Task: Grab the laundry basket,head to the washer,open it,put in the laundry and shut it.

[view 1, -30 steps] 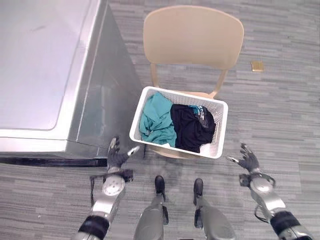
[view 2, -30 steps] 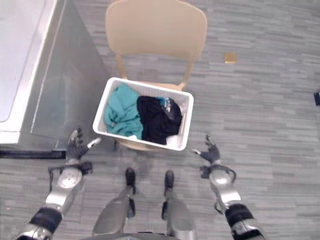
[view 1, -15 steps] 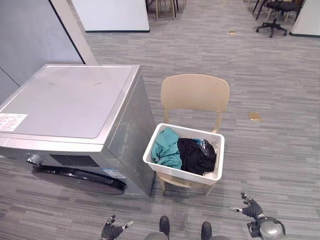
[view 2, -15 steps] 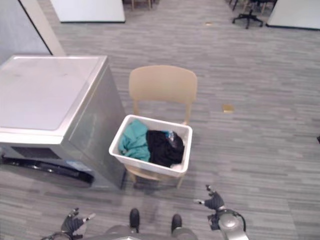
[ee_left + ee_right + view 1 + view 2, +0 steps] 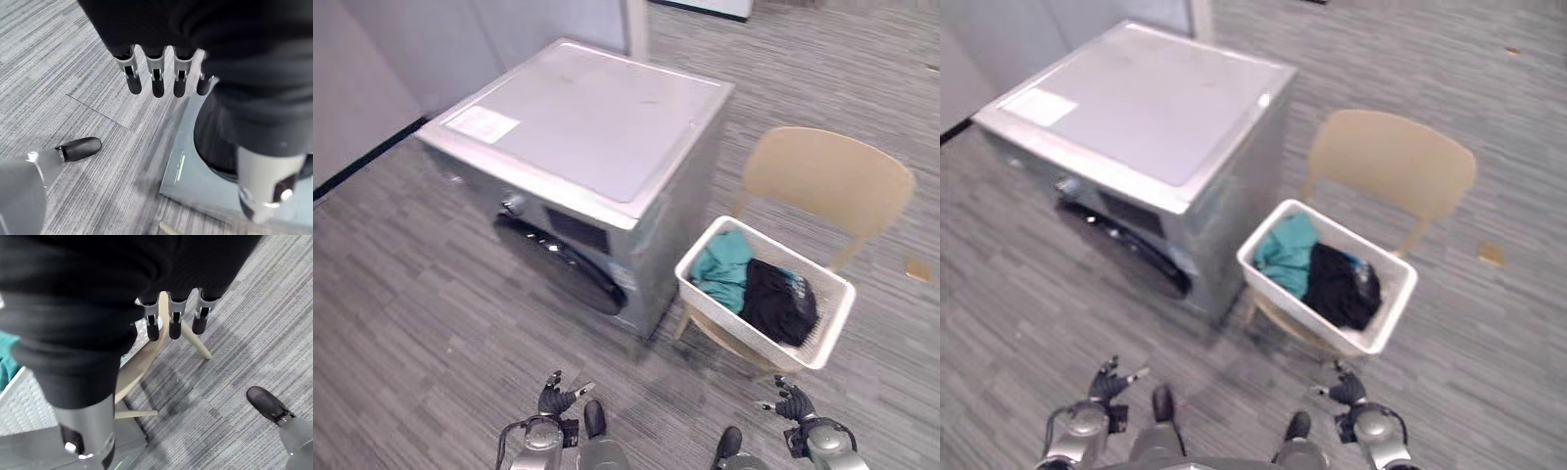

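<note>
While one white laundry basket [image 5: 830, 313] held two garments, teal [image 5: 722, 264] and black [image 5: 777, 305], left hand [image 5: 553, 399] and right hand [image 5: 791, 402] hung empty, fingers spread.

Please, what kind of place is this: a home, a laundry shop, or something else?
Probably an office or lab set up for a laundry test, not a home. A silver washer stands alone on grey carpet flooring, and the white laundry basket of clothes sits on a plain beige chair.
</note>
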Robot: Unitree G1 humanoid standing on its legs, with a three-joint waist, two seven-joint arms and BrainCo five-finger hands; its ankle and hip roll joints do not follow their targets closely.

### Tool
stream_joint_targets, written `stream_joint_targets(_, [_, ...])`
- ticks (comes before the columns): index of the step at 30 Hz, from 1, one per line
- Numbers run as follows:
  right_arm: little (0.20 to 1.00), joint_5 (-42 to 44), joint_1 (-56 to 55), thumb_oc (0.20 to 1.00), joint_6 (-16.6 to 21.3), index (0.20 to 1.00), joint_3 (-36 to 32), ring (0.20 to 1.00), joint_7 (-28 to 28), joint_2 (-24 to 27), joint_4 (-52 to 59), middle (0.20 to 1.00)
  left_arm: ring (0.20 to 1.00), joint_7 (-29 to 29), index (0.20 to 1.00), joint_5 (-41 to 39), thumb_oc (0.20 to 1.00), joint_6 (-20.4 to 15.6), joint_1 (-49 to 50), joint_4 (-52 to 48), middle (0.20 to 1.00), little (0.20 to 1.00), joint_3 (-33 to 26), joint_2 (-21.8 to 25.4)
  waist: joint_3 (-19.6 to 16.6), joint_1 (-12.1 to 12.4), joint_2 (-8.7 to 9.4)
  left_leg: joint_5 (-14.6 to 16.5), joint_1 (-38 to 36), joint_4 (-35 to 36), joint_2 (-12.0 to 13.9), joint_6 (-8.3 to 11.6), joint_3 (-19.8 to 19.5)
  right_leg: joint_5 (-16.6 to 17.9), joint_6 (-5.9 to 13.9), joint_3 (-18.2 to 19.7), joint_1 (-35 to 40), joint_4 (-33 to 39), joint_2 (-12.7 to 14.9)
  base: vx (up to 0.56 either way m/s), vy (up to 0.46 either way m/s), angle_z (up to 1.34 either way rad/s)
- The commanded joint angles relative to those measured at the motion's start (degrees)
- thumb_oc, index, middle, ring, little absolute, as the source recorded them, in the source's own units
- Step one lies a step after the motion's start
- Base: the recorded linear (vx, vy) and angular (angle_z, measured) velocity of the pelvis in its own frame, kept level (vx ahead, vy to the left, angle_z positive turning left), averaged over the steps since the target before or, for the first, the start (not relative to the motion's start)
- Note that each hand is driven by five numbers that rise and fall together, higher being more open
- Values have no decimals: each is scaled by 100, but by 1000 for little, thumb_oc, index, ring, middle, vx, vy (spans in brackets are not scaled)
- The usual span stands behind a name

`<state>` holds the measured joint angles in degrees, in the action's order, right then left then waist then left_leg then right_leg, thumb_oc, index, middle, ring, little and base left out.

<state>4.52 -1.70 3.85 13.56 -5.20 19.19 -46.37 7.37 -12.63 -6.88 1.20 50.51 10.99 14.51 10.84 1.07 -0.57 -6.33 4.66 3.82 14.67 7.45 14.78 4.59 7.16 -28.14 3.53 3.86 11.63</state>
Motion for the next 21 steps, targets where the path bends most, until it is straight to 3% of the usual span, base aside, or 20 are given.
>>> stream_joint_targets(1, [1000,-29,285,1000,80,1000,36,1000,-124,-211,14,1000,1000,116,1000,307,1000,-121,-80,-90,1000,1000,29,395,-66,107,282,676,350,-704,-514,-216,-352,-472,331,709,-22,-357,595,56,127,9])
stream_joint_targets(2, [1000,-29,287,1000,81,1000,36,1000,-124,-214,12,1000,1000,116,1000,308,1000,-121,-82,-90,1000,1000,28,397,-67,108,288,686,358,-716,-519,-221,-350,-474,335,711,-27,-362,602,67,309,56])
stream_joint_targets(3, [1000,-4,368,1000,67,1000,75,1000,-143,-292,24,1000,1000,138,1000,444,1000,-79,-153,-96,1000,1000,41,550,-17,128,366,764,469,-844,-722,-442,-428,-375,199,1042,-298,-736,632,49,276,57])
stream_joint_targets(5, [1000,50,413,1000,75,1000,154,1000,-130,-320,112,1000,1000,174,1000,460,1000,-70,-196,-147,1000,1000,24,668,24,80,391,806,365,-729,-894,-565,-536,-560,70,1784,-642,-1122,169,106,305,34])
stream_joint_targets(7, [1000,72,454,1000,70,1000,288,1000,-115,-312,167,1000,1000,186,1000,478,1000,-64,-225,-183,1000,1000,19,691,67,46,349,806,169,-582,-1037,-659,-650,-791,-23,2195,-922,-1366,-328,104,179,32])
stream_joint_targets(8, [1000,72,456,1000,70,1000,288,1000,-115,-311,166,1000,1000,186,1000,478,1000,-64,-227,-183,1000,1000,19,691,53,47,347,797,186,-578,-1033,-658,-648,-781,-25,2196,-939,-1360,-332,106,145,28])
stream_joint_targets(9, [1000,55,572,1000,97,1000,491,1000,-78,-311,253,1000,1000,205,1000,414,1000,-86,-279,-200,1000,1000,24,665,142,48,319,818,-23,-470,-1175,-709,-776,-908,-108,2227,-1028,-1335,-650,89,98,31])
stream_joint_targets(11, [1000,16,645,1000,70,1000,651,1000,-29,-311,305,1000,1000,183,1000,368,1000,-93,-292,-224,1000,1000,62,631,203,84,330,836,-98,-470,-1319,-742,-930,-926,-161,2171,-978,-1136,-798,93,64,39])
stream_joint_targets(14, [1000,-95,736,1000,47,1000,879,1000,44,-407,368,1000,1000,159,1000,440,1000,-116,-288,-205,1000,1000,162,486,160,144,328,793,-108,-462,-1495,-738,-1282,-918,-197,2344,-849,-952,-895,70,-24,86])
stream_joint_targets(21, [1000,-294,929,1000,93,1000,1260,1000,47,-524,689,1000,1000,96,1000,598,1000,-41,-23,95,1000,1000,255,229,-188,331,164,554,-398,44,-1534,-645,-1551,-766,-195,1944,-309,-253,-855,104,-16,44])
